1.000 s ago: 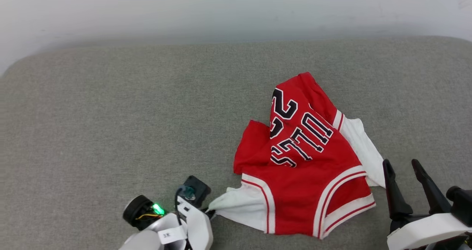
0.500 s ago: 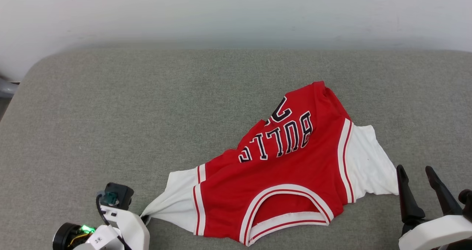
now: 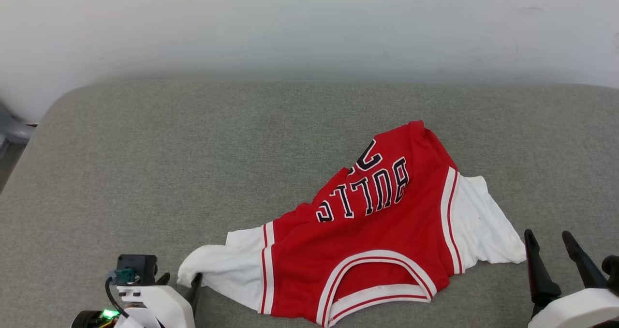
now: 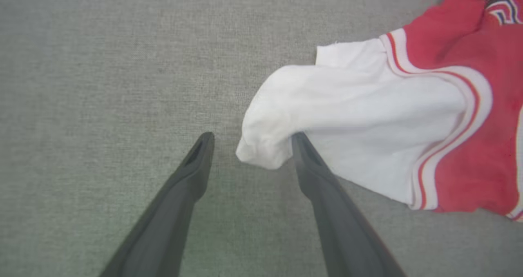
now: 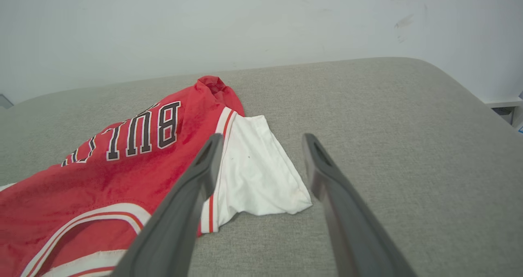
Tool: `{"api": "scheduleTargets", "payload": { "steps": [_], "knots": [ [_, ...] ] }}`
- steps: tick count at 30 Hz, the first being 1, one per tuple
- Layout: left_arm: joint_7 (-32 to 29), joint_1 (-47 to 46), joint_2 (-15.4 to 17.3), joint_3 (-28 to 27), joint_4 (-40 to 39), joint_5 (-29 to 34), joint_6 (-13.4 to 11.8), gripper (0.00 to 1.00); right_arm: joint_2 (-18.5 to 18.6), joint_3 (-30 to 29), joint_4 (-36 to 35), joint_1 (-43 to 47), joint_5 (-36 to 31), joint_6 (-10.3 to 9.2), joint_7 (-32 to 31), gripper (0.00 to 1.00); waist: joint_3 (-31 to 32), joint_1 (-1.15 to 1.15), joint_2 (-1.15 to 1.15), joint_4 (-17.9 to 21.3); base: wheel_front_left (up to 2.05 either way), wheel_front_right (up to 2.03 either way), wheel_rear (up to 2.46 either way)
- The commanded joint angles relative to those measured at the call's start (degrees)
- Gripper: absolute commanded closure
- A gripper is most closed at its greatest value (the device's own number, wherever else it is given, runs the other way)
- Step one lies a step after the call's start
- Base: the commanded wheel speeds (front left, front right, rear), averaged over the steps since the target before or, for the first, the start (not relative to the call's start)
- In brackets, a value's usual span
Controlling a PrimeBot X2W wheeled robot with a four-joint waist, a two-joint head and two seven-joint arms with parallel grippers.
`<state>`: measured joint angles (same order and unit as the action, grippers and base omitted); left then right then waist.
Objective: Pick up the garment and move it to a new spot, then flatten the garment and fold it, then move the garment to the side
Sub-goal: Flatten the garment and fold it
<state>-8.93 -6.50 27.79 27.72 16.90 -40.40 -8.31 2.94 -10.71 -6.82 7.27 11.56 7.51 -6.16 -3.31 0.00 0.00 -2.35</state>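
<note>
- I saw the red, white-sleeved shirt point(image 3: 377, 250) rumpled on the woven grey bench point(image 3: 193, 149), its number half-hidden in a fold.
- Left jaws gaped around one sleeve tip point(image 4: 261, 150), not gripping it; right jaws gaped, empty.

I've got a grey fabric cushion point(image 3: 193, 173) spread wide below me, its far corners rounded, backing onto a plain white wall point(image 3: 290, 23); I see faint scuff marks point(image 5: 402, 22) high on that wall.
</note>
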Motion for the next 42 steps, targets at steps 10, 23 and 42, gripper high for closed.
{"api": "scheduleTargets", "payload": {
  "steps": [10, 23, 42],
  "knots": [
    [16.58, -1.01, -1.86, -4.03, -5.55, 3.05, -0.98, 0.00, -0.10, -0.68, 2.63, -0.31, 1.14, -0.04, -7.66, 0.00, 0.09, 0.00, 0.00, -1.21, 0.00, 0.00, 0.00],
    [23.77, -3.93, -3.97, -6.05, -12.95, 7.40, -0.81, 0.00, 6.42, -2.87, 11.79, -10.53, 2.65, -0.04, -29.94, 0.00, -4.58, 0.00, 0.00, -3.26, 0.00, 0.00, 0.00],
    [22.08, -4.54, -4.25, -6.38, -13.87, 6.53, 1.85, 0.00, 8.45, 3.06, 24.59, -16.16, 6.90, 0.04, -45.33, 1.00, -9.94, 0.00, 0.00, -4.75, 0.00, 0.00, 0.00]
  ]
}}
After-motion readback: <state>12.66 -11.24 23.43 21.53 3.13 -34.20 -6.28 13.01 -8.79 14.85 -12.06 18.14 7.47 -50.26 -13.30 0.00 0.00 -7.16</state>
